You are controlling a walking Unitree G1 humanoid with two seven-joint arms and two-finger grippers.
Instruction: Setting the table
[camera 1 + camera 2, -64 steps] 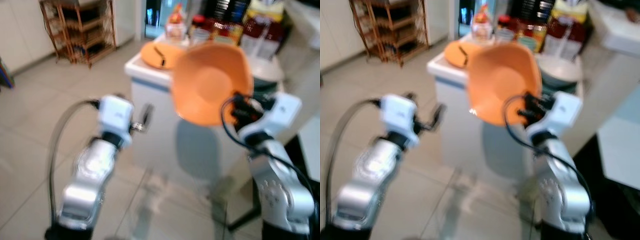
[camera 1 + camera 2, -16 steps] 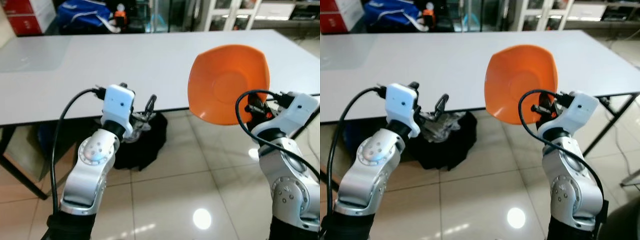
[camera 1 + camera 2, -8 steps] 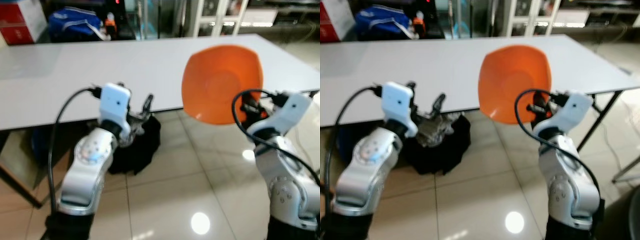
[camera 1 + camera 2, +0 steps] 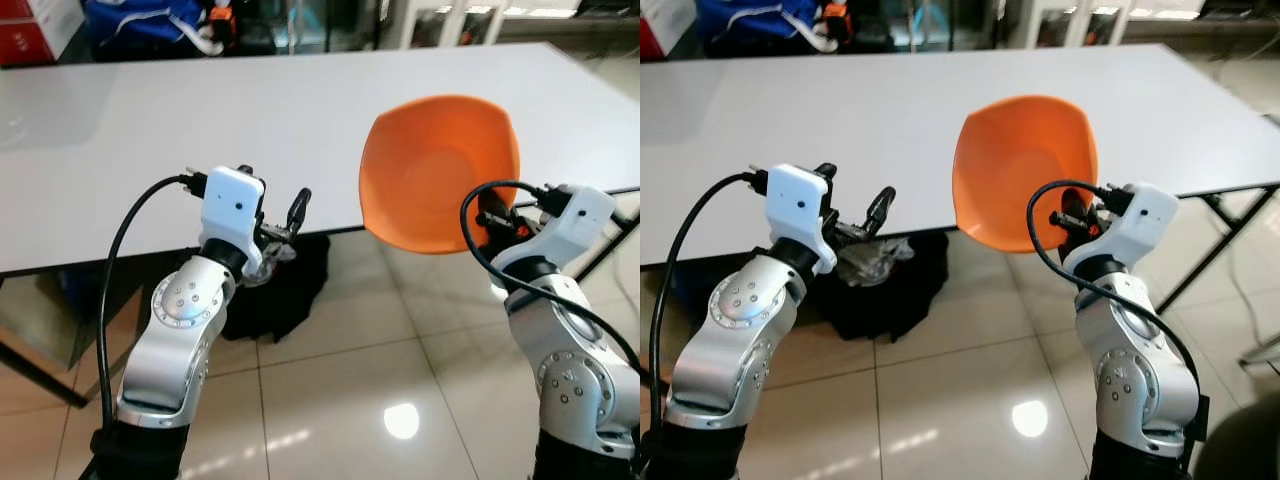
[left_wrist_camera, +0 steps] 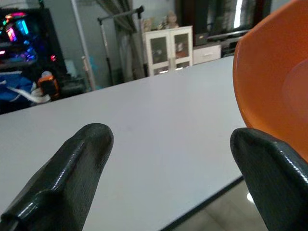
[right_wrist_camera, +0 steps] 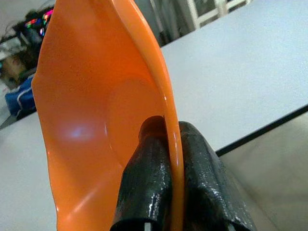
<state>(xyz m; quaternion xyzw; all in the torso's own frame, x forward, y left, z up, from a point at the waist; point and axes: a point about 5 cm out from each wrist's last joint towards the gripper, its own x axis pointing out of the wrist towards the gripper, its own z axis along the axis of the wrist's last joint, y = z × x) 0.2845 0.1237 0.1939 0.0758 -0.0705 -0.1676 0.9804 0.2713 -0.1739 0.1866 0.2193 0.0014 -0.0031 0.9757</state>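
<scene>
With the right pincer [image 6: 166,192] clamped only on the upright orange bowl's [image 4: 440,170] rim, and the left pincer [image 5: 168,178] wide open and empty, the bowl may slip or strike the desk [image 4: 200,130] edge ahead.

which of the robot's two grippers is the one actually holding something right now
The right gripper: its two black fingers are pinched on the rim of the orange bowl, held on edge at the white table. The left gripper is open, holding nothing.
</scene>
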